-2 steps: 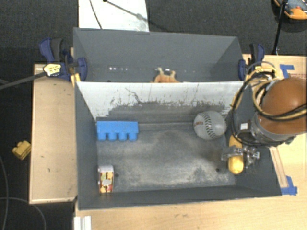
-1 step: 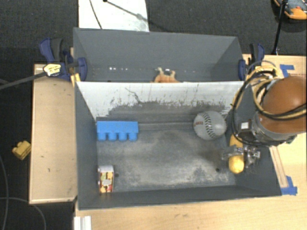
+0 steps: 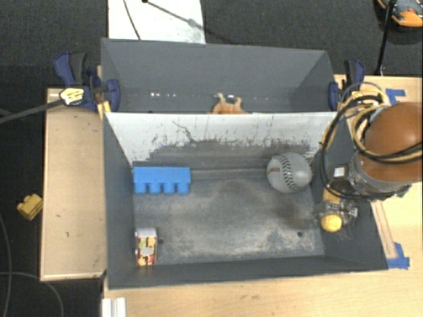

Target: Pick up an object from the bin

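my grey metal bin (image 3: 225, 224), scuffed floor: blue toothed block (image 3: 162, 179) back left, grey baseball (image 3: 289, 173) back right, small printed carton (image 3: 145, 246) standing front left corner.

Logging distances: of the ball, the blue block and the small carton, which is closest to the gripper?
The grey stitched ball, on the right side just beside the gripper; the blue block and the carton lie far off by the left wall.
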You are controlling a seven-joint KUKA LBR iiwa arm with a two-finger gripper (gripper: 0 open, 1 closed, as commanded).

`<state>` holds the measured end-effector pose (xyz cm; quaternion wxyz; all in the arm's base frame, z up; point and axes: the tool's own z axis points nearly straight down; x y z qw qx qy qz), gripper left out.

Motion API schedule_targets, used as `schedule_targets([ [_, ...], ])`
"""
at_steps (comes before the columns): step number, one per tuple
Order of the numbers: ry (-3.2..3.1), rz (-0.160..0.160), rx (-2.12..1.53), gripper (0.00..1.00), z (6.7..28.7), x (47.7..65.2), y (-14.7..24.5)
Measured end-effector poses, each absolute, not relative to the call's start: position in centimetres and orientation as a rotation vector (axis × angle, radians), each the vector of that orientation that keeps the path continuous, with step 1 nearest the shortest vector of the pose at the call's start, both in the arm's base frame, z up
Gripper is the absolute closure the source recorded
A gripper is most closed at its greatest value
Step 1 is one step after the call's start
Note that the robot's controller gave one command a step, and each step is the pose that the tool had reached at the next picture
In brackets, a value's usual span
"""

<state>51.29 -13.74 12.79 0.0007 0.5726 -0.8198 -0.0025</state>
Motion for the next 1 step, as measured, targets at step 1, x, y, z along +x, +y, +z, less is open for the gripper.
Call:
schedule_targets([
  [1,-2.576,-0.004,1.798,1.00,15.20,51.33,-13.77],
])
